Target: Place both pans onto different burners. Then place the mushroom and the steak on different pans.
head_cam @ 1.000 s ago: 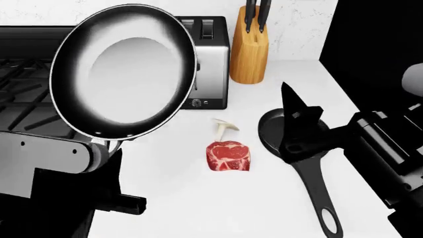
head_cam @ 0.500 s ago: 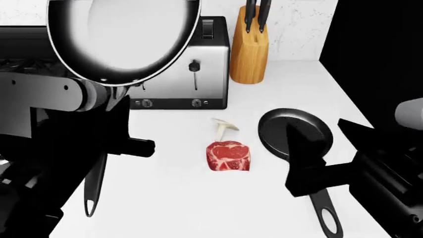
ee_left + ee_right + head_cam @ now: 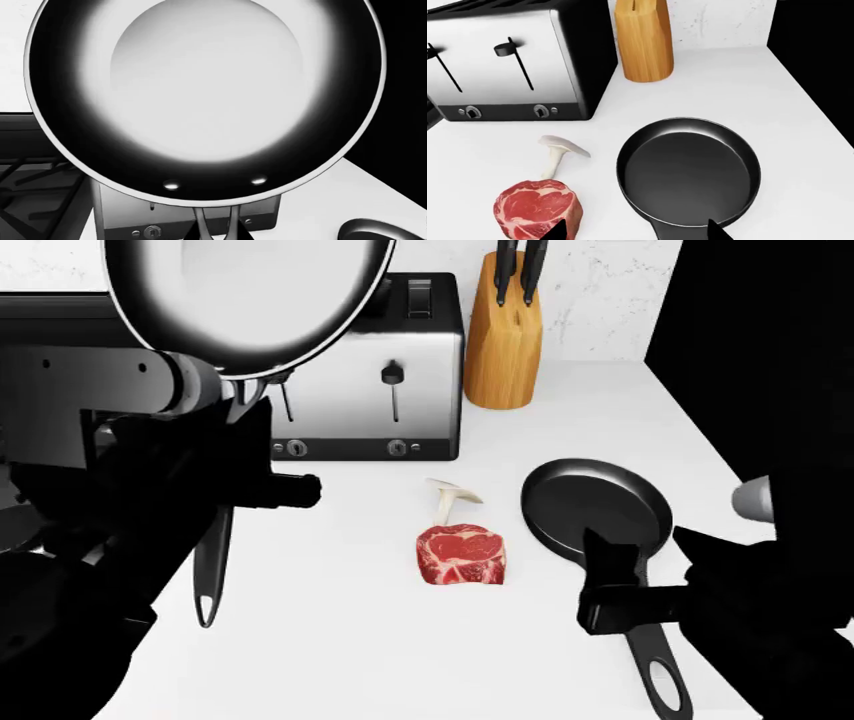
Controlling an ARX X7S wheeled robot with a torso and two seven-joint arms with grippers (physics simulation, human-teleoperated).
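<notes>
Big pan (image 3: 207, 95) up in the air, tilted, handle pinched in the left gripper (image 3: 215, 232), grates (image 3: 33, 200) seen only by left wrist. Two pans: small pan (image 3: 595, 508) flat on counter (image 3: 374, 640). Right gripper (image 3: 635, 231) spread wide over its handle, gripping nothing. One steak (image 3: 462, 554), one mushroom (image 3: 450, 498) touching behind.

A small black pan (image 3: 688, 172) lies beside the steak (image 3: 537, 207) and mushroom (image 3: 558, 151), toaster (image 3: 514, 67) behind.

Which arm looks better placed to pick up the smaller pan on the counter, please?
The right. The right gripper hangs open over the smaller pan's handle, while the left gripper already holds the larger pan aloft.
</notes>
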